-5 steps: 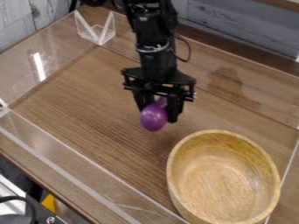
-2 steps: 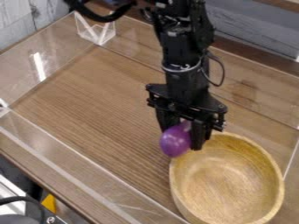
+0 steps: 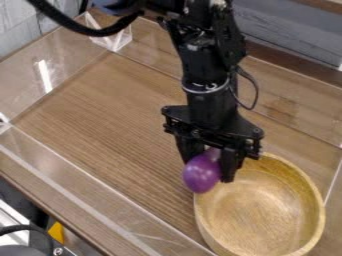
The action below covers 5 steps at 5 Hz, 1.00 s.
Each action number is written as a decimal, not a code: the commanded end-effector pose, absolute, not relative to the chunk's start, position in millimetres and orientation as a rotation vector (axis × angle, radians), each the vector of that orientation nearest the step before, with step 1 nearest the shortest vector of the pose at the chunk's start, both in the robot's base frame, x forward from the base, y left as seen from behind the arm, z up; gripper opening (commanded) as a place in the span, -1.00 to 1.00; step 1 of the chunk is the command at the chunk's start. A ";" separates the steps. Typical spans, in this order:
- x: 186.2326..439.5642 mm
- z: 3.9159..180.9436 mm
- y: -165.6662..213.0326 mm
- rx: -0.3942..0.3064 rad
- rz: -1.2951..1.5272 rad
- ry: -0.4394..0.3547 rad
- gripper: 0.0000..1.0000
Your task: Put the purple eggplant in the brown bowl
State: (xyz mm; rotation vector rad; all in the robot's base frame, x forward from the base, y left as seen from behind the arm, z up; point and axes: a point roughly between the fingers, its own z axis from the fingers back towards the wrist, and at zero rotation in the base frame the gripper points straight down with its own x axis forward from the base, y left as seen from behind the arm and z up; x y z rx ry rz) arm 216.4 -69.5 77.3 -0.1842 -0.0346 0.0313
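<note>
The purple eggplant (image 3: 202, 173) hangs glossy and rounded between the black fingers of my gripper (image 3: 211, 165), which is shut on it and points almost straight down. It is held just above the tabletop, right at the left rim of the brown bowl (image 3: 267, 220). That bowl is a wide light-wood one with visible grain, sitting at the front right of the table. The eggplant's stem end is hidden inside the gripper.
A wood-grain tabletop (image 3: 107, 110) is fenced by clear acrylic walls (image 3: 54, 185) on the left and front. A small clear stand (image 3: 110, 35) sits at the back left. A black cable runs down the arm (image 3: 207, 60).
My gripper has carried the eggplant to the right and toward the front, from mid-table to the bowl's left rim. The grip has stayed the same.
</note>
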 end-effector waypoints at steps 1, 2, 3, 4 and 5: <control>217.4 88.3 -76.4 -0.190 -0.004 -0.080 -1.00; 212.8 88.7 -84.6 -0.191 -0.039 -0.080 -1.00; 207.9 90.2 -96.4 -0.192 -0.072 -0.077 -1.00; 204.6 87.7 -112.3 -0.193 -0.113 -0.076 -1.00; 203.0 82.9 -128.6 -0.190 -0.102 -0.083 -1.00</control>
